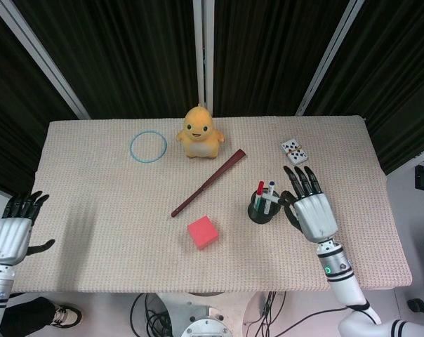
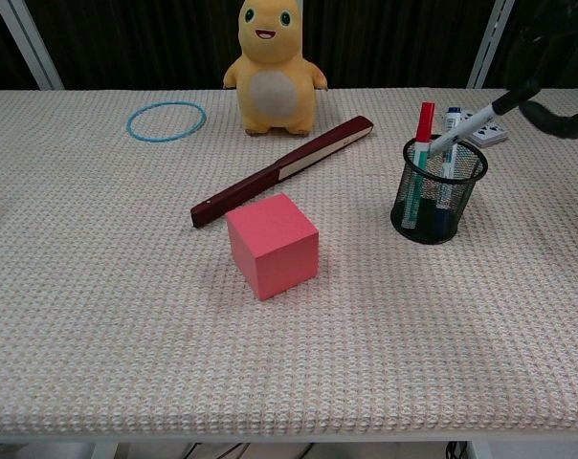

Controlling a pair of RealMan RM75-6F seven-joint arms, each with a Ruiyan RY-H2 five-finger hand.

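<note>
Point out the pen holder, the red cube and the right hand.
pen holder (image 2: pixel 438 196), chest view, mesh front wall.
red cube (image 2: pixel 273 245), chest view, front faces.
right hand (image 1: pixel 314 213), head view, back of hand.

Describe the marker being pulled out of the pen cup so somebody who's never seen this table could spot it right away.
Start at the yellow plush toy at the back of the table and go right and toward the front to the black mesh pen cup. The marker is the white one slanting out of it toward the right robot hand, which pinches its top. The red-capped and blue-capped markers beside it stand upright.
</note>
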